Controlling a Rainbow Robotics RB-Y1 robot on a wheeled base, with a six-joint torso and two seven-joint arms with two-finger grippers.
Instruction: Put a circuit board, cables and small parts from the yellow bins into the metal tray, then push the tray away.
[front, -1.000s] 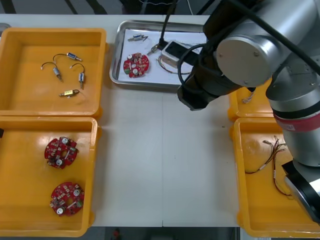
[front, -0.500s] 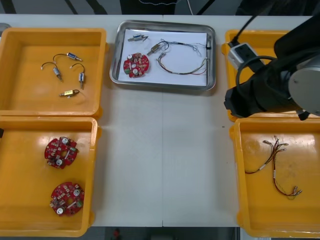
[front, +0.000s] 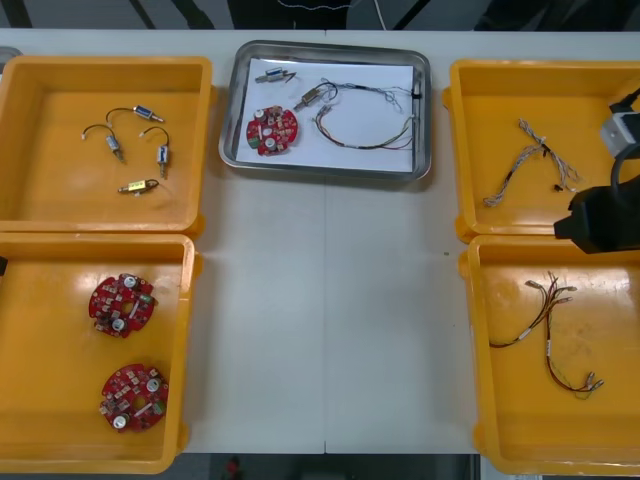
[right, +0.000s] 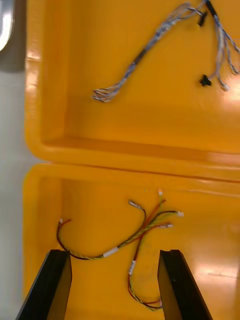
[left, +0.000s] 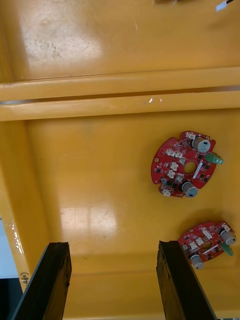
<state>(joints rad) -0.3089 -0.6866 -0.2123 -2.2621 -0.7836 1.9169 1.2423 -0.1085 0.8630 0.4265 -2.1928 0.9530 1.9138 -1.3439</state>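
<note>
Right gripper (right: 114, 260), fingers apart and empty, has withdrawn from the metal tray (front: 425, 120) to above the red and yellow cables (right: 149, 228); left gripper (left: 112, 252) waits, fingers spread, over circuit boards (left: 185, 164).

Electronics workshop, yellow bins (front: 60, 195), circuit boards (front: 122, 305)

The light flat table (front: 325, 330) bears five things. Directly beneath the right gripper (right: 114, 255) lies the near right yellow plastic bin (front: 470, 340); just past its fingertips, rim beside rim, lies the far right yellow plastic bin (front: 452, 150). The shallow rectangular metal tray (front: 228, 120) lies well off to that gripper's left. Under the left gripper (left: 112, 247) sits the near left yellow plastic bin (front: 188, 340), with the far left yellow plastic bin (front: 205, 140) just beyond.
</note>
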